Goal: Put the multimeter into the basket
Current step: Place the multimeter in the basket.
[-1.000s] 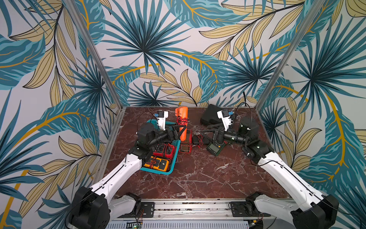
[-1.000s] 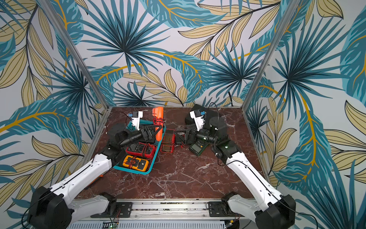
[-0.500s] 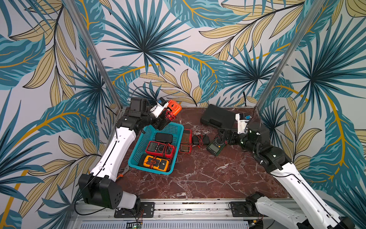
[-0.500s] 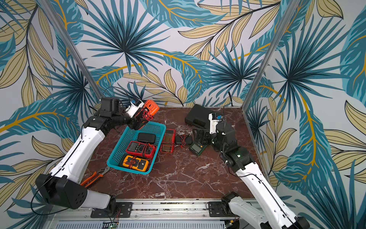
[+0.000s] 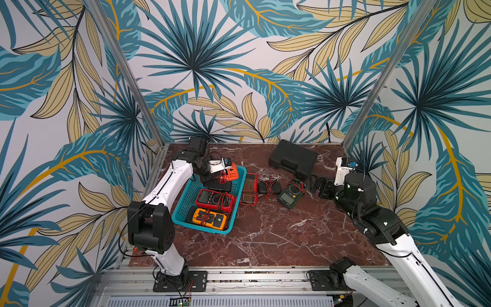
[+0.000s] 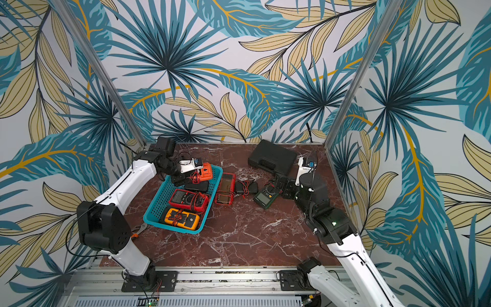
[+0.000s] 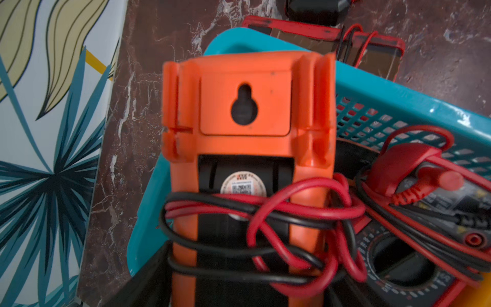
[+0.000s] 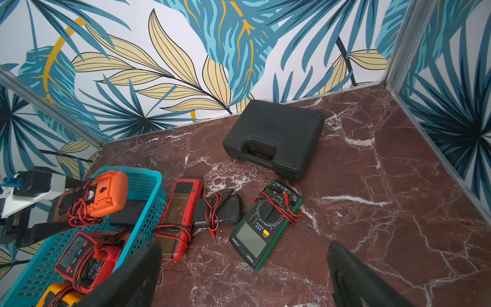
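- The orange multimeter (image 5: 233,172) is gripped by the left hand (image 5: 225,175) over the far end of the basket (image 5: 186,200).
- The right hand (image 5: 319,185) is held wide open, empty.

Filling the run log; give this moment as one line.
left gripper: holding orange multimeter over basket | right gripper: jaws open, near green multimeter | status: not yet released

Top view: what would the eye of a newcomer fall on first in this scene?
First, the loud palm-leaf wallpaper on the walls around the dark red marble table. Then the teal basket on the left arm's side, with a red multimeter and a yellow multimeter inside, and the left tool holding an orange multimeter over its far end. A green multimeter lies on the marble near the open right tool.
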You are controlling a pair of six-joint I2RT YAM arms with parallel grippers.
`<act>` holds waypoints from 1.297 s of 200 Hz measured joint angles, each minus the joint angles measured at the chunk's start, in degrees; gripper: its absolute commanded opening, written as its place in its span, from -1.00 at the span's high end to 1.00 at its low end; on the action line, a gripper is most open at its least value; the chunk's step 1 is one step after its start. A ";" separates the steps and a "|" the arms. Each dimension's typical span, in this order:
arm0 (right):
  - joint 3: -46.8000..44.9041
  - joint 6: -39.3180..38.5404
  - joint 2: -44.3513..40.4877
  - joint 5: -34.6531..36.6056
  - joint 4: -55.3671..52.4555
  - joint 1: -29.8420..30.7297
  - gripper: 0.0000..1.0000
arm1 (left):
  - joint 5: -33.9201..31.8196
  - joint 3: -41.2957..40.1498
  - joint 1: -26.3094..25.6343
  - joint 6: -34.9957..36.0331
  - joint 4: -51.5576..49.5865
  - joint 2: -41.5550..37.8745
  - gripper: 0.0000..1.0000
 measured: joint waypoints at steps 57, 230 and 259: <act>0.00 1.18 -1.27 1.64 -1.16 0.00 -0.99 | 0.52 3.63 0.24 9.31 -2.47 6.91 0.56; -1.05 5.99 8.66 5.44 -3.08 0.00 -0.99 | 3.30 4.63 0.50 12.48 -0.74 9.07 -1.00; -1.40 7.89 15.74 5.49 -4.57 0.00 -0.99 | 3.52 4.63 0.50 9.29 0.44 1.88 -1.00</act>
